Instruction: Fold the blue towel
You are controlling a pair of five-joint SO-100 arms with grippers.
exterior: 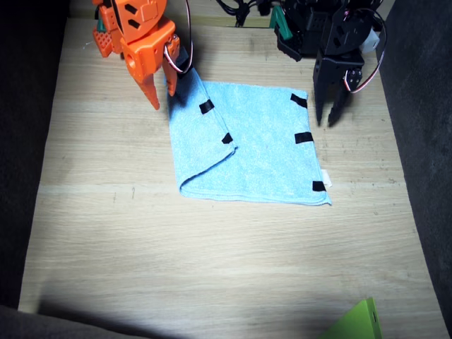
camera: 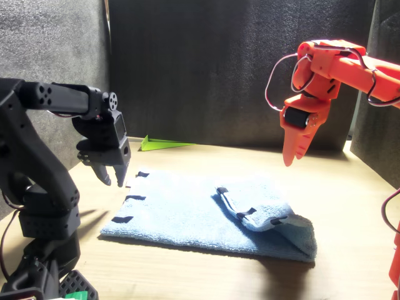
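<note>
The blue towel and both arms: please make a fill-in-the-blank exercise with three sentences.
1. The right arm is orange, and the left arm is ____.
2. The short strips along the edges of the blue towel are ____ in colour.
3. The towel's folded-over edge lies on the side of the ____ arm.

Missing words: black; black; right

We see our orange right arm raised, its gripper pointing downward, jaws apart, holding nothing. Our black left arm bends forward, its gripper hanging with jaws slightly parted.
</note>
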